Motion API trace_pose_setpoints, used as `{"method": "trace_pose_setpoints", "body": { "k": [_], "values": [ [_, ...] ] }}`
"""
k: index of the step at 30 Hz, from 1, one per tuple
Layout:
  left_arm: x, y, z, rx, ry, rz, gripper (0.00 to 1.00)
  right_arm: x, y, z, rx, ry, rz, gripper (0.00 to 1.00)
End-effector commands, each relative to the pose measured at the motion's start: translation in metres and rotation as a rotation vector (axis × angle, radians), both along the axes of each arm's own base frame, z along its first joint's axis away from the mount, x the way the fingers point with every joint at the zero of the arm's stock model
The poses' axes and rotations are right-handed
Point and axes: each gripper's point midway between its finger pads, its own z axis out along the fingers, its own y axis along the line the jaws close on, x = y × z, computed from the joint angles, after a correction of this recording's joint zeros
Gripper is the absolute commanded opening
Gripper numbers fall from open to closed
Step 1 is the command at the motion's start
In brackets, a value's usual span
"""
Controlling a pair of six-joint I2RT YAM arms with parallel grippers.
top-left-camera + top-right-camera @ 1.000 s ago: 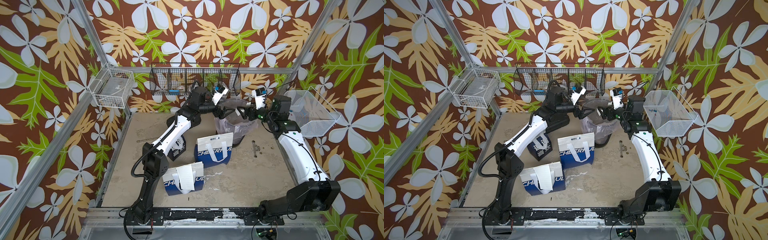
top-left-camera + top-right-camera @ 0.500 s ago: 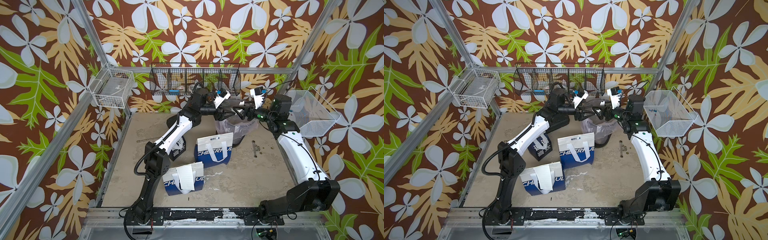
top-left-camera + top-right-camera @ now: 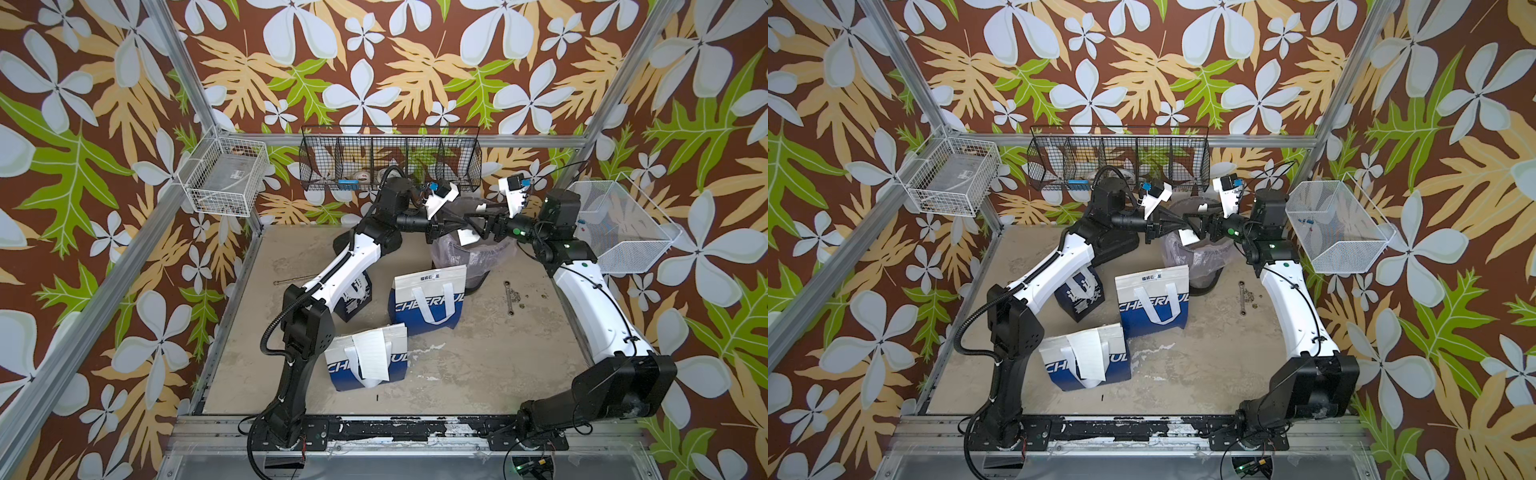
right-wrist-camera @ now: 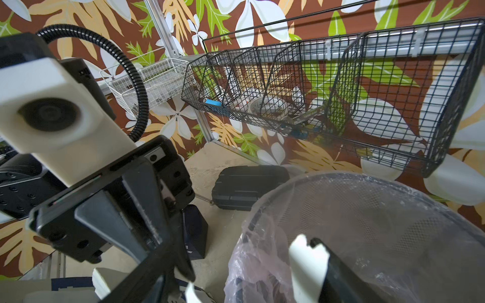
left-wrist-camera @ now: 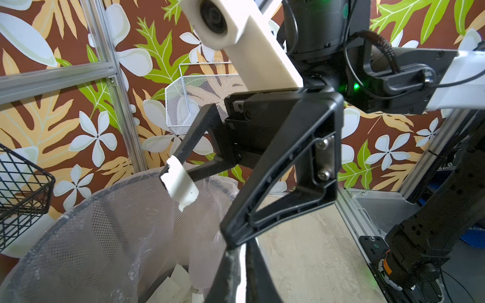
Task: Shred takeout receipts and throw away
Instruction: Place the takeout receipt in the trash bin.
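a: where's the paper?

b: torn receipt piece (image 3: 467,237) hangs over the wastebasket (image 3: 490,257), upper middle of a top view. left pincer (image 3: 458,224) is closed and looks clamped on the piece's top edge. right pincer (image 3: 471,211) faces it, jaws apart, with a small scrap (image 5: 179,185) clinging to one fingertip (image 5: 183,147).

a: any whole ones?

b: one lined receipt (image 3: 374,353) lies on the flat bag (image 3: 392,370), lower middle of frame. no others seen, could be hidden.

a: handling?

b: my read: near weightless, limp, tears easily, and it sticks to the pads, as that scrap shows. pinch close to an edge, the two pincers close together either side of the tear line, and pull apart above the basket. a released bit may not drop and may need wiping off on the rim.

a: containers?

b: wastebasket is dark mesh with a clear liner (image 4: 262,249), and white scraps (image 5: 181,280) lie at the bottom. standing bag (image 3: 405,307) sits on the counter (image 3: 478,353) just in front of it, contents not visible. black wire rack (image 3: 461,166) on the back wall holds tape rolls (image 4: 267,106) and a blue item (image 4: 213,102) in its compartments. white wire basket (image 3: 220,201), upper left, holds something clear and flat (image 3: 226,176). white mesh bin (image 3: 636,249), right side, holds small blue bits (image 3: 582,222), too small to tell.
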Motion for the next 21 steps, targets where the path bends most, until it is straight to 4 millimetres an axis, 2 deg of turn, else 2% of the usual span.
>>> {"method": "trace_pose_setpoints", "body": {
  "k": [1,4,9,10,11,13,17,18,21],
  "values": [
    [0.0,0.0,0.009,-0.025,-0.033,0.005,0.0,0.0,-0.001,0.006,-0.009,-0.024,-0.003,0.81],
    [0.02,0.0,0.005,-0.014,-0.038,0.108,0.0,0.006,-0.008,0.005,-0.034,-0.025,-0.06,0.82],
    [0.069,-0.003,-0.015,0.046,-0.003,0.308,0.0,0.014,-0.026,0.003,-0.098,-0.036,-0.178,0.82],
    [0.074,-0.002,-0.014,0.049,0.002,0.334,0.07,0.014,-0.027,0.004,-0.107,-0.04,-0.186,0.82],
    [0.077,-0.001,-0.013,0.052,0.005,0.348,0.19,0.014,-0.027,0.003,-0.115,-0.041,-0.186,0.82],
    [0.078,0.004,-0.01,0.058,-0.001,0.377,0.35,0.013,-0.027,-0.002,-0.13,-0.039,-0.179,0.83],
    [0.083,0.033,-0.005,0.096,0.02,0.497,0.62,0.023,-0.031,-0.031,-0.129,0.036,-0.201,0.84],
    [0.082,0.041,-0.002,0.102,0.031,0.519,0.68,0.023,-0.026,-0.034,-0.115,0.058,-0.172,0.84],
    [0.073,0.063,0.003,0.136,0.05,0.565,0.78,0.004,0.009,-0.021,-0.075,0.011,-0.016,0.86]
  ]
}}
